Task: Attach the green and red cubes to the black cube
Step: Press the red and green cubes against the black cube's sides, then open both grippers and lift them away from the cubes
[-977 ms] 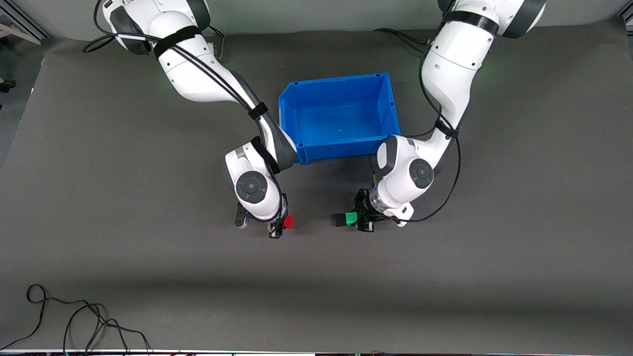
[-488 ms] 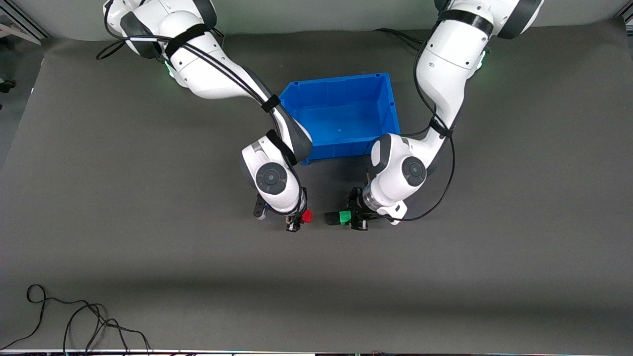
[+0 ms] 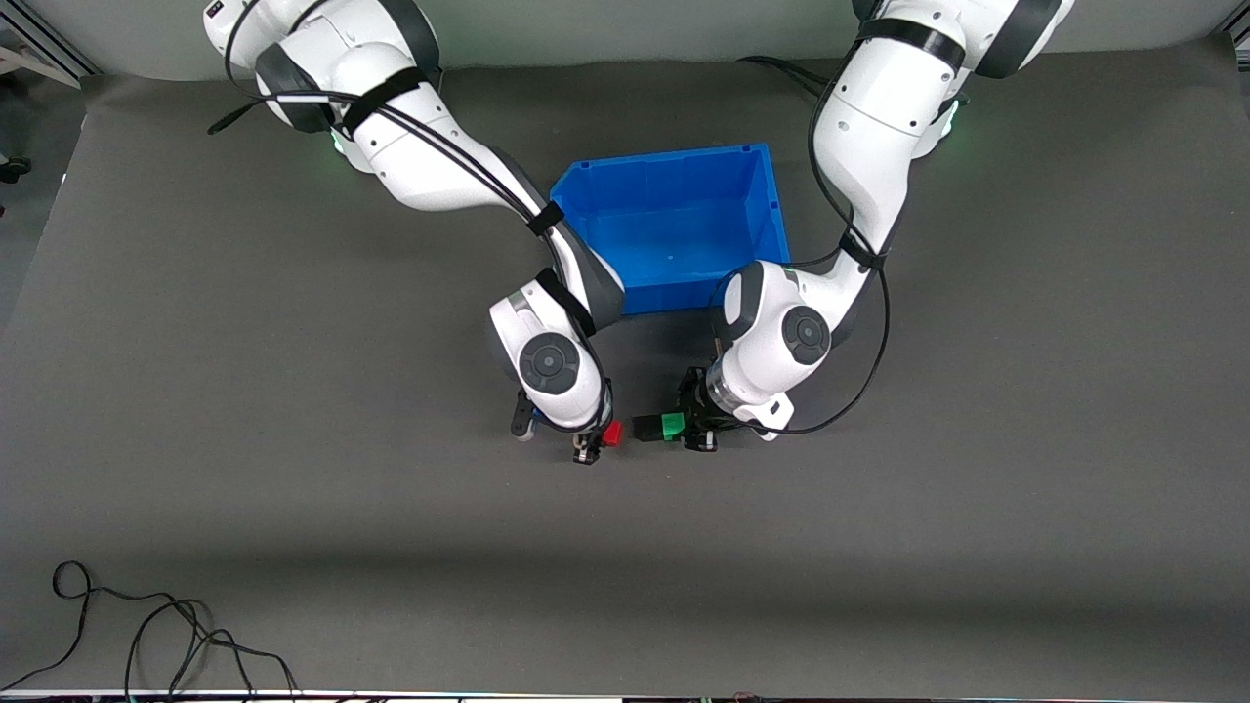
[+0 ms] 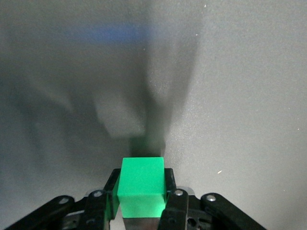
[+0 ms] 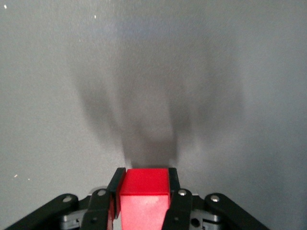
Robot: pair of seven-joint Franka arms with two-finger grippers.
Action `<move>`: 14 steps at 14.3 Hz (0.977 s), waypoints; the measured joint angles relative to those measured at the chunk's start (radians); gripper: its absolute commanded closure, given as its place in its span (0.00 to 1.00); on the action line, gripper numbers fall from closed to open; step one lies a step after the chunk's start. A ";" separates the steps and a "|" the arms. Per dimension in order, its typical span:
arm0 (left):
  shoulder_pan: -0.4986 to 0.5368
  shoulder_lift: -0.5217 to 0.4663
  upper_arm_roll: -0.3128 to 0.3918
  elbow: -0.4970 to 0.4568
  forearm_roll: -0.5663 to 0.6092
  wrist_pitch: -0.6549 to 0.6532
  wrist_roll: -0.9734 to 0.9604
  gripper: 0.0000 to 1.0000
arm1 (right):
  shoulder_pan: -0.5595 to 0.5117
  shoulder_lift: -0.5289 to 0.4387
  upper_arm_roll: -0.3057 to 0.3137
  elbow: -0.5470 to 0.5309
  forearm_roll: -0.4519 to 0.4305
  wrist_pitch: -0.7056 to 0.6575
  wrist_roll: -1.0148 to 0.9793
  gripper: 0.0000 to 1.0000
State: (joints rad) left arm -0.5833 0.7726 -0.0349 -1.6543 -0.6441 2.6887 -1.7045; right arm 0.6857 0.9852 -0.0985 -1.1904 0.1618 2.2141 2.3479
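Note:
My left gripper is shut on the green cube, just above the mat. The black cube sticks to the green cube's face toward the right arm. My right gripper is shut on the red cube, also low over the mat. The red cube faces the black cube, with a thin gap or just touching; I cannot tell which. In the left wrist view the green cube sits between the black fingers. In the right wrist view the red cube sits between the fingers.
An empty blue bin stands on the grey mat, farther from the front camera than both grippers. A loose black cable lies at the mat's near edge toward the right arm's end.
Both arms have moved toward each other. The red cube and the green-and-black pair have come together, closing a wide gap to almost nothing.

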 measured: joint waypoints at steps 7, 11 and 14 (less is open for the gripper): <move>-0.013 0.015 0.001 0.015 0.000 0.002 -0.001 0.00 | 0.027 0.018 0.004 0.026 0.000 0.000 0.016 1.00; -0.007 0.016 0.020 0.018 0.005 0.002 -0.001 0.00 | 0.033 0.018 0.004 0.026 0.000 0.000 0.016 1.00; 0.048 0.012 0.031 0.031 0.066 -0.061 0.001 0.00 | 0.033 0.018 0.004 0.026 0.000 0.000 0.016 0.70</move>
State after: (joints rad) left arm -0.5356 0.7845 -0.0042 -1.6233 -0.5781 2.6282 -1.7037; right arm 0.7190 1.0034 -0.0949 -1.1645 0.1618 2.2138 2.3634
